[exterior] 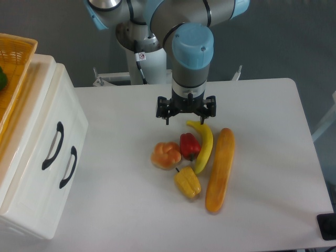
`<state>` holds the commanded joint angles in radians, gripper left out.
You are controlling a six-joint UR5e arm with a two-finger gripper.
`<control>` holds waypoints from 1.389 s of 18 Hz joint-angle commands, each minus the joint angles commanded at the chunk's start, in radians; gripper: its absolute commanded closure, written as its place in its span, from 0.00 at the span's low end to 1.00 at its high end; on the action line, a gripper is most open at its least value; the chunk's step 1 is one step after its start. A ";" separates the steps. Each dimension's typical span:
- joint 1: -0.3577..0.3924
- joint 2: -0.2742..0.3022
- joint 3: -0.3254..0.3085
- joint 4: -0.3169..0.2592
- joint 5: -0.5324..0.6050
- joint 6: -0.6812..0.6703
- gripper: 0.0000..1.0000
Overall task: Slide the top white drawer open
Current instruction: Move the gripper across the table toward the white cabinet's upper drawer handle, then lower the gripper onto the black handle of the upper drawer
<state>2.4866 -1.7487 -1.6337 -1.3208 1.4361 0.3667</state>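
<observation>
Hovering empty, jaws spread, over mid-worktop, the gripper [186, 111] has the top white drawer [44, 131], closed, well off toward the worktop's left edge, handle horizontal.

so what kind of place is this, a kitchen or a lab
Most likely a robot lab test bench, not a kitchen. A robot arm is mounted at a plain white table, the toy-like banana and peppers are laid out like props, and a small white drawer cabinet sits alone against a bare grey backdrop.

Bright, even overhead light, soft shadows, sharp focus, no glare.
</observation>
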 joint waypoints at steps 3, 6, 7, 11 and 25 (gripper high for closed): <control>-0.006 -0.005 0.008 0.002 -0.061 -0.023 0.00; -0.037 -0.005 0.035 0.002 -0.102 -0.040 0.00; -0.055 -0.005 0.040 0.002 -0.102 -0.042 0.00; -0.116 -0.018 0.049 0.015 -0.106 -0.043 0.00; -0.290 -0.081 0.104 -0.029 -0.111 -0.152 0.00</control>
<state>2.1967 -1.8300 -1.5294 -1.3497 1.3254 0.2149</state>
